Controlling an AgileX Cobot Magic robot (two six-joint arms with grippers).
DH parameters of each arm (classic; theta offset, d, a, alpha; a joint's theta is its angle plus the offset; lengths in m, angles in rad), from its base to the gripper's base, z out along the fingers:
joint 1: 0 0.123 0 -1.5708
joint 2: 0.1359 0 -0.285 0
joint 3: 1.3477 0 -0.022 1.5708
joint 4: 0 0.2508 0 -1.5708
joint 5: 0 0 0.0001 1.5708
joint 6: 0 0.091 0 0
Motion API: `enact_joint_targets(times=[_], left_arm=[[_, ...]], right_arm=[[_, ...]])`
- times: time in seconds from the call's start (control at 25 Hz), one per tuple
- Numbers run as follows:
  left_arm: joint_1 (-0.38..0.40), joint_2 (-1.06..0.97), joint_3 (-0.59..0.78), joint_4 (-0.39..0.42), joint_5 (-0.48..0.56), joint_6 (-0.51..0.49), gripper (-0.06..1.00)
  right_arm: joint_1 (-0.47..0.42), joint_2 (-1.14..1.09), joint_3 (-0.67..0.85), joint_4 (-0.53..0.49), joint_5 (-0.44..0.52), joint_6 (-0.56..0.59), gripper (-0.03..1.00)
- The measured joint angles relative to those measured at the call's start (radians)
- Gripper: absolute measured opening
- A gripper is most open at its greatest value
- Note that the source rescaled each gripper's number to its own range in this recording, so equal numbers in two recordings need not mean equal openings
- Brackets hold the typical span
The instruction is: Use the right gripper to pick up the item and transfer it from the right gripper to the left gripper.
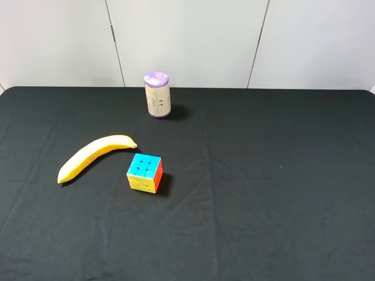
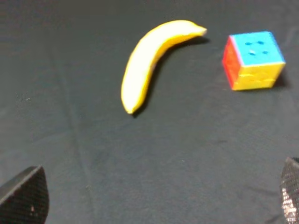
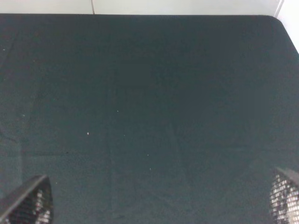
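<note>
Black cloth covers the table [image 1: 263, 193], w/ pale wall panels behind it. On the cloth, left of centre, lies the banana [image 1: 94, 157], flat on its side, curved, apart from everything and not gripped by me. Just beside its upper tip sits the puzzle cube [image 1: 145, 173], blue face up, close but not touching. Further back stands a small cylinder [image 1: 157, 95] w/ a purple top, upright; can't tell what's inside it. Nothing lies on or against the banana.

My left claw [image 2: 154, 196] hangs over the cloth near the banana [image 2: 149, 60] and cube [image 2: 253, 59]; only the two fingertips [image 2: 25, 196] show at the frame edges, spread wide, holding nothing. My right claw [image 3: 154, 198] is over bare cloth well short of the table's far edge, fingertips [image 3: 28, 203] likewise wide apart, nothing between them. Neither arm shows in the high view.
</note>
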Motion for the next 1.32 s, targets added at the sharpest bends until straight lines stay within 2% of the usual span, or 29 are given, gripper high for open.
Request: enact_joint_targets(times=[0.24,0.36,1.32], left_arm=[[0.226,0.0,0.0,0.0,0.0,0.0,0.98],[0.284,0.0,0.0,0.0,0.0,0.0,0.98],[0.293,0.0,0.0,0.0,0.0,0.0,0.98]], right_arm=[[0.0,0.0,0.0,0.0,0.0,0.0,1.0],[0.0,0.0,0.0,0.0,0.0,0.0,1.0],[0.0,0.0,0.0,0.0,0.0,0.0,1.0]])
